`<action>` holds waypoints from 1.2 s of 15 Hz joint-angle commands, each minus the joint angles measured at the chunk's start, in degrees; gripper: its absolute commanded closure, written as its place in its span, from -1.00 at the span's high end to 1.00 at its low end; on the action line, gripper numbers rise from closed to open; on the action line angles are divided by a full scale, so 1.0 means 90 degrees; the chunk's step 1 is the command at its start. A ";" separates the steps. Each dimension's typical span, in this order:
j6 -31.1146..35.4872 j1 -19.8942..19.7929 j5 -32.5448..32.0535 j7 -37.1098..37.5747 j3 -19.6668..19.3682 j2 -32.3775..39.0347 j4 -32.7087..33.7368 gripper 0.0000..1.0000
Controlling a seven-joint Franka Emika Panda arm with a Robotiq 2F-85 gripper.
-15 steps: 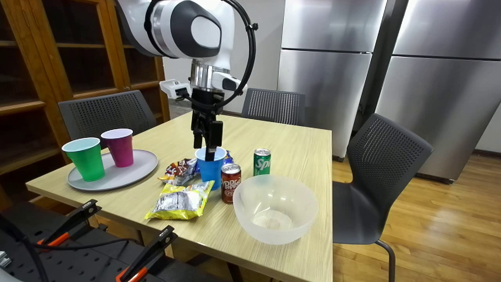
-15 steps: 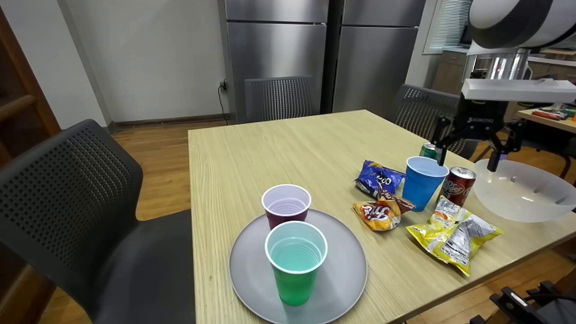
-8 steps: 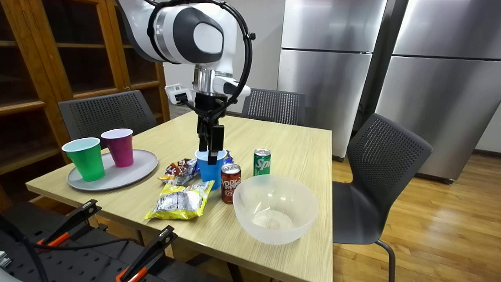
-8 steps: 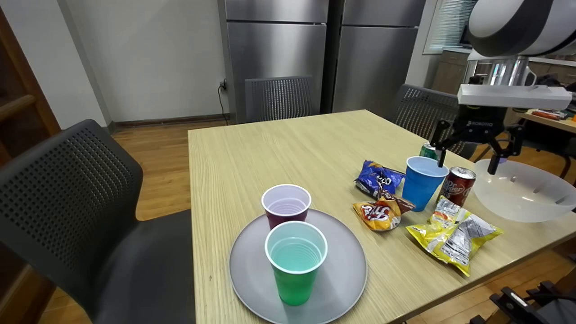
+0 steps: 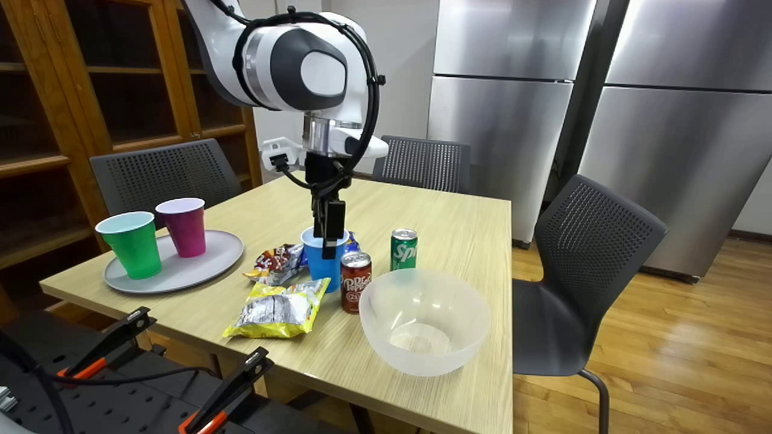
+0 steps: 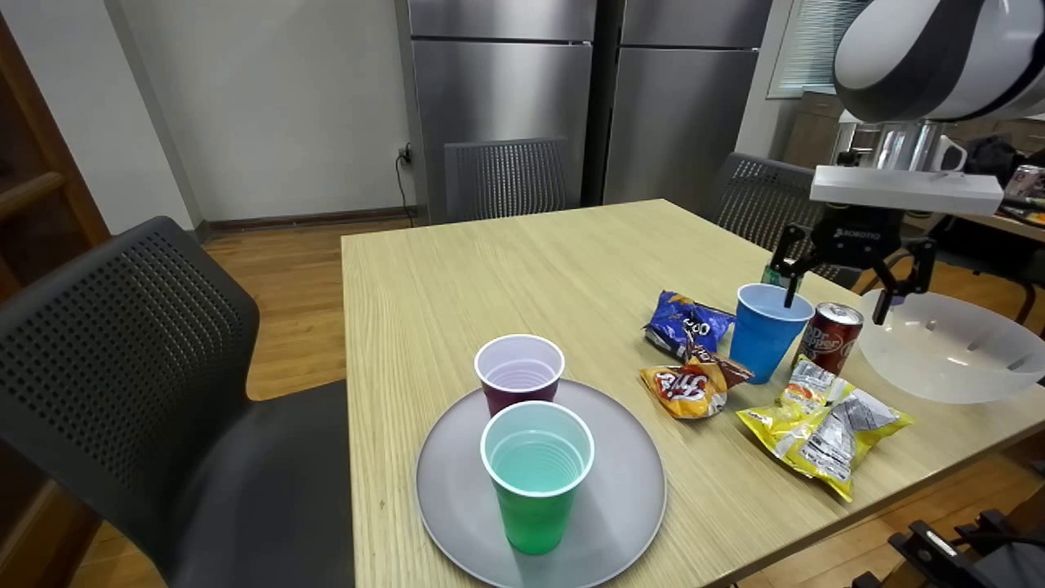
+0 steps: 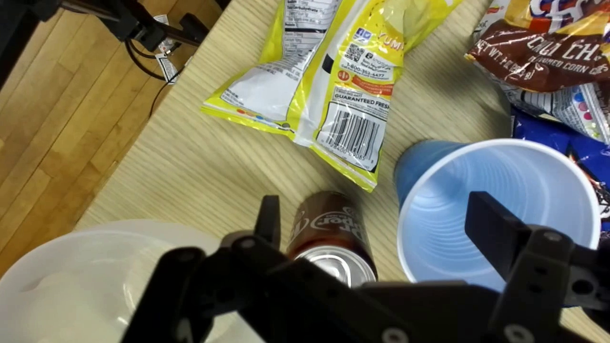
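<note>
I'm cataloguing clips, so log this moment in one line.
gripper: open, nothing held; blue cup: upright, one finger over or inside it; Dr Pepper can: beside blue cup; grey plate: holds green cup, magenta cup

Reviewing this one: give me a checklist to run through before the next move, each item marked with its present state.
Pincer open: ok.
Nothing gripped: ok.
Red can upright, framed between the fingers in the wrist view: ok.
Blue cup out of the pincer's way: not ok; one fingertip overlaps its mouth in the wrist view.
That fingertip above the cup's rim: cannot tell.
Bowl upright: ok.
</note>
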 commanded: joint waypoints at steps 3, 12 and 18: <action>0.0144 0.0085 0.0384 0.0263 0.0042 0.0450 0.0371 1.00; 0.0193 0.0219 0.0568 0.0356 0.0035 0.0724 0.0581 0.17; 0.0257 0.0258 0.0593 0.0355 0.0030 0.0661 0.0528 -0.77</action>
